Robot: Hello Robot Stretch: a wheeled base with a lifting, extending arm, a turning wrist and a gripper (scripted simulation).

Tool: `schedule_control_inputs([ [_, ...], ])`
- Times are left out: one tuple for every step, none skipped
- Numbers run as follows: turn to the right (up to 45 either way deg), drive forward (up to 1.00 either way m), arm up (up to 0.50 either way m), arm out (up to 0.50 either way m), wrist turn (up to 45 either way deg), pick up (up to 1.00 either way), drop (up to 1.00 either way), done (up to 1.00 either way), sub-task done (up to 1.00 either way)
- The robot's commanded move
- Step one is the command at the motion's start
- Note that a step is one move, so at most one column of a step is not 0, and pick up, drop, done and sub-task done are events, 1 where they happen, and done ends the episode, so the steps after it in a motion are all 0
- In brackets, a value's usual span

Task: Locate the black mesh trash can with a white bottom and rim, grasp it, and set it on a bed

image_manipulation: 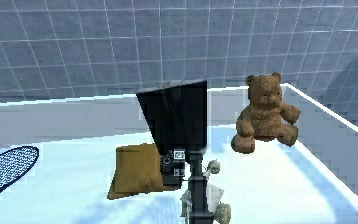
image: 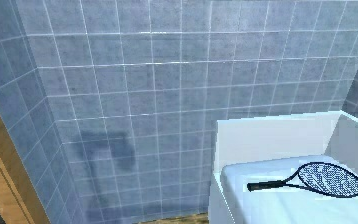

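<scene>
A black trash can (image_manipulation: 175, 115), wider at the top, stands out dark against the white bed (image_manipulation: 287, 185) and its low headboard. The arm (image_manipulation: 198, 195) rises from the bottom edge right up to the can's base. The gripper (image_manipulation: 169, 166) sits just below the can, beside the two white marker squares. Bed surface and a brown pillow lie behind it, and the gripper is holding it. The bed's white frame (image: 249, 140) also stands in the forward view's lower right corner.
A brown teddy bear (image_manipulation: 265, 112) sits on the bed, right of the can. A brown pillow (image_manipulation: 135, 170) lies left of the arm. A tennis racket (image: 317, 180) (image_manipulation: 7, 168) rests on the mattress. Blue tiled walls (image: 137, 90) close in ahead; a wooden strip (image: 9, 175) runs along the left.
</scene>
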Motion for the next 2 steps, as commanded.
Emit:
schedule_control_inputs([
  [0.0, 0.00, 0.10, 0.00, 0.0, 0.00, 0.00, 0.00, 0.00],
  [0.0, 0.00, 0.18, 0.00, 0.0, 0.00, 0.00, 0.00, 0.00],
])
